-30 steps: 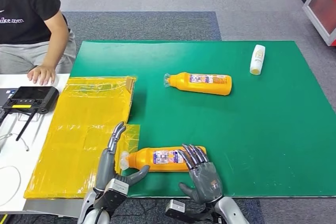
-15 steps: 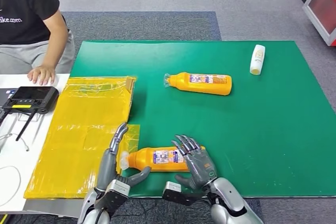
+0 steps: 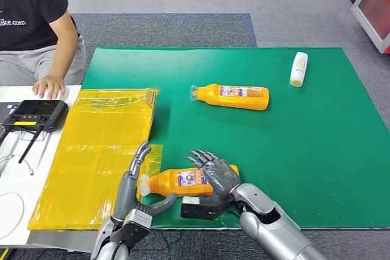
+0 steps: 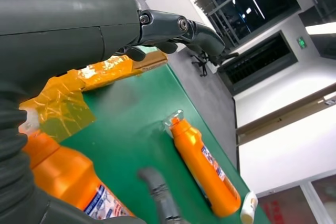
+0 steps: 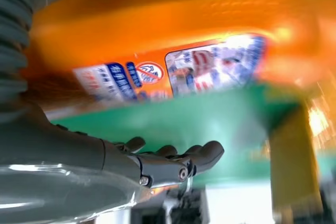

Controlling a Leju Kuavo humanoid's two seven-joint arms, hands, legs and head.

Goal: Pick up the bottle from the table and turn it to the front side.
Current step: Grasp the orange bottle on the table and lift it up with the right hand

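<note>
- The near orange bottle (image 3: pixel 184 182) lies on its side at the front edge of the green surface (image 3: pixel 298 150), its white cap end pointing toward the yellow plastic sheet (image 3: pixel 92 150) and just touching that sheet's corner.
- The right robot hand (image 3: pixel 216 175) reaches over the bottle's middle and base end, its fingers spread and arched across the top of the bottle. It has not closed on the bottle.
- In the right wrist view the bottle's label (image 5: pixel 174 72) sits close above the dark fingers (image 5: pixel 186 161), with green surface showing between them.
- The left robot hand (image 3: pixel 136 190) is beside the cap end, released: its fingers stand up over the yellow sheet and its thumb points along the front of the bottle's neck, holding nothing.
- A second orange bottle (image 3: pixel 232 97) lies on its side farther back, near the middle of the surface, well apart from both robot hands.
- A small white bottle (image 3: pixel 298 69) lies near the far right corner.
- A person (image 3: pixel 41 22) in a black shirt sits at the far left, one hand resting on the white tabletop next to a black controller (image 3: pixel 34 115).
</note>
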